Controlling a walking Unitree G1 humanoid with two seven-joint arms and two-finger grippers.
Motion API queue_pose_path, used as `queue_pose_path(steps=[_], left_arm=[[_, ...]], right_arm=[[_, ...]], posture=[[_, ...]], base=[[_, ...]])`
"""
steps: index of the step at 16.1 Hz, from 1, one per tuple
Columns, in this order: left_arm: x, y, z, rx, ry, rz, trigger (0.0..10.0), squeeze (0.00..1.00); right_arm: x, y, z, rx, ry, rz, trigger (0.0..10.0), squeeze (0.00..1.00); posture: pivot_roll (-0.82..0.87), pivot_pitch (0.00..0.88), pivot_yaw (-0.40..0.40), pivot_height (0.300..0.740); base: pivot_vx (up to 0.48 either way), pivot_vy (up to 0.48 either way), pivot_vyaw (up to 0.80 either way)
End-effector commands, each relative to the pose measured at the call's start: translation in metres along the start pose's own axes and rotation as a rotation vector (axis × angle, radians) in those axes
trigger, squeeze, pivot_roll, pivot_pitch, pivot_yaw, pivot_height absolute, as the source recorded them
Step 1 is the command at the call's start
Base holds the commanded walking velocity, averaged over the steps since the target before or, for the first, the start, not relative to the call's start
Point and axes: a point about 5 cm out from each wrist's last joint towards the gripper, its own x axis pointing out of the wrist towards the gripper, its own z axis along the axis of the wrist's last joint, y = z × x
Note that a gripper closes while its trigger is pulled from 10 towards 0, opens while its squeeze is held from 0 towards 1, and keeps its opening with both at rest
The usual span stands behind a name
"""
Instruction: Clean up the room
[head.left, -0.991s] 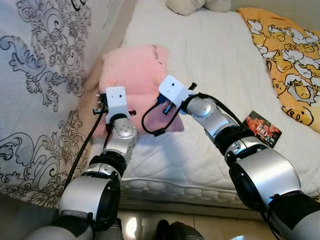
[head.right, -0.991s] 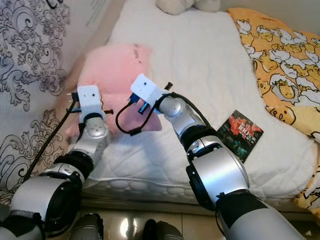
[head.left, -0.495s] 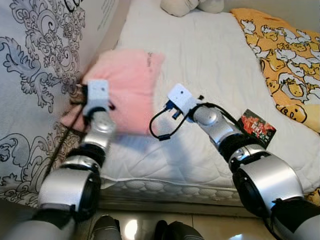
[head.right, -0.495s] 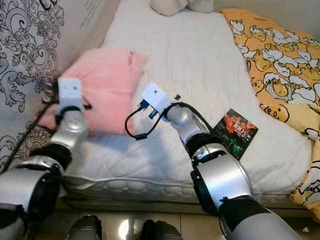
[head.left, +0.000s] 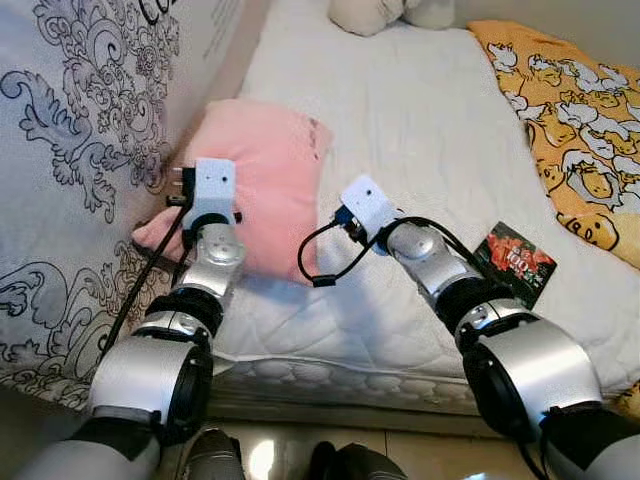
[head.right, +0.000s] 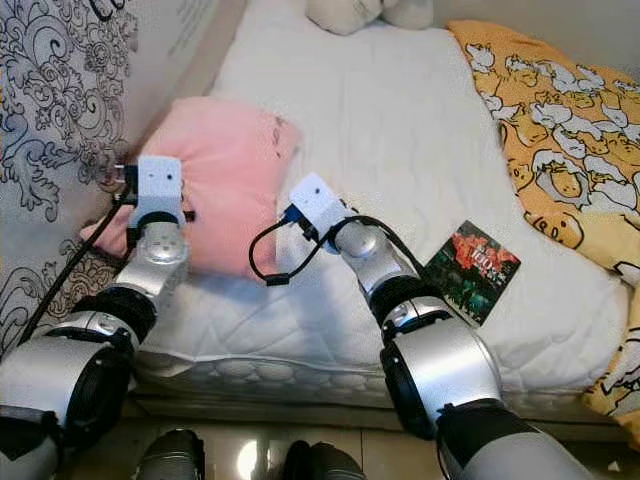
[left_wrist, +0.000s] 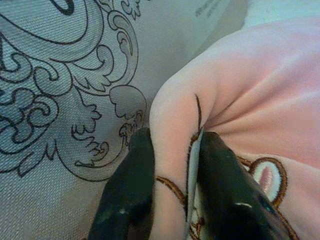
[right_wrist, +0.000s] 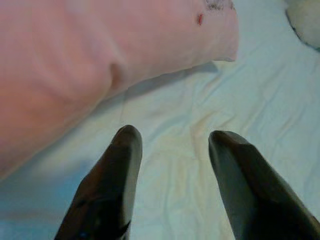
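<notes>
Left gripper (left_wrist: 172, 165) pinches the pink pillow's (head.left: 270, 170) left edge; right gripper (right_wrist: 172, 150) gapes empty (carry it flat).

One pink pillow (head.left: 262, 180), one yellow blanket (head.left: 570, 110), one book (head.left: 517, 261), one plush toy (head.left: 385, 12).

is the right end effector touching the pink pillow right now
Apart. In the right wrist view the right end effector is open over the white sheet, with a strip of sheet between its fingertips and the pink pillow.
</notes>
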Motion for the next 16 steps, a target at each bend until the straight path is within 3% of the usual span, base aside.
queue_pose_path(steps=[1, 3, 4, 5, 7, 8, 9, 10, 11, 12, 13, 14, 16], left_arm=[[-0.004, -0.005, -0.004, 0.018, -0.006, -0.030, 10.0, 1.00], [-0.009, -0.012, -0.006, 0.021, -0.011, -0.072, 10.0, 1.00], [-0.010, -0.014, -0.005, 0.026, -0.021, -0.081, 10.0, 1.00], [-0.010, -0.013, -0.006, 0.042, -0.036, -0.096, 10.0, 1.00], [-0.010, -0.013, -0.006, 0.043, -0.036, -0.102, 10.0, 1.00], [-0.010, -0.015, -0.003, 0.057, -0.071, -0.141, 10.0, 1.00], [-0.010, -0.017, 0.002, 0.075, -0.110, -0.169, 10.0, 1.00], [-0.009, -0.018, 0.005, 0.082, -0.133, -0.190, 10.0, 1.00], [-0.008, -0.017, 0.012, 0.090, -0.175, -0.217, 10.0, 1.00], [-0.007, -0.016, 0.013, 0.095, -0.187, -0.224, 10.0, 1.00], [-0.007, -0.016, 0.014, 0.117, -0.205, -0.240, 10.0, 1.00], [-0.007, -0.015, 0.013, 0.128, -0.212, -0.260, 10.0, 1.00], [-0.012, -0.013, 0.011, 0.115, -0.248, -0.294, 10.0, 1.00]], right_arm=[[-0.004, -0.011, -0.008, 0.092, 0.000, -0.058, 10.0, 1.00], [-0.012, -0.019, -0.022, 0.245, -0.032, -0.125, 10.0, 1.00], [-0.015, -0.018, -0.030, 0.269, -0.036, -0.130, 10.0, 1.00], [-0.028, -0.014, -0.059, 0.367, -0.037, -0.153, 10.0, 1.00], [-0.035, -0.012, -0.071, 0.403, -0.044, -0.164, 10.0, 1.00], [-0.057, 0.000, -0.095, 0.536, -0.091, -0.186, 10.0, 1.00], [-0.075, 0.011, -0.104, 0.561, -0.135, -0.196, 10.0, 1.00], [-0.092, 0.021, -0.109, 0.561, -0.167, -0.201, 10.0, 1.00], [-0.122, 0.041, -0.115, 0.481, -0.208, -0.202, 10.0, 1.00], [-0.131, 0.049, -0.117, 0.435, -0.221, -0.206, 10.0, 1.00], [-0.138, 0.060, -0.122, 0.387, -0.227, -0.206, 10.0, 1.00], [-0.137, 0.066, -0.127, 0.408, -0.200, -0.212, 10.0, 1.00], [-0.139, 0.060, -0.120, 0.444, -0.189, -0.254, 10.0, 1.00]], posture=[[0.15, 0.059, -0.193, 0.740], [0.15, 0.039, -0.196, 0.740], [0.16, 0.035, -0.197, 0.740], [0.15, 0.002, -0.195, 0.740], [0.15, 0.002, -0.195, 0.740], [0.13, 0.000, -0.177, 0.740], [0.11, 0.000, -0.161, 0.740], [0.11, 0.000, -0.153, 0.740], [0.11, 0.000, -0.133, 0.740], [0.10, 0.000, -0.118, 0.740], [0.08, 0.000, -0.089, 0.740], [0.08, 0.000, -0.068, 0.740], [0.08, 0.000, -0.031, 0.740]], base=[[0.000, 0.000, 0.00], [0.000, 0.000, 0.00], [0.000, 0.000, 0.00], [0.000, 0.000, 0.00], [0.000, 0.000, 0.00], [0.000, 0.000, 0.00], [0.000, 0.000, 0.00], [0.000, 0.000, 0.00], [0.000, 0.000, 0.00], [0.000, 0.000, 0.00], [0.000, 0.000, 0.00], [0.000, 0.000, 0.00], [0.000, 0.000, 0.00]])
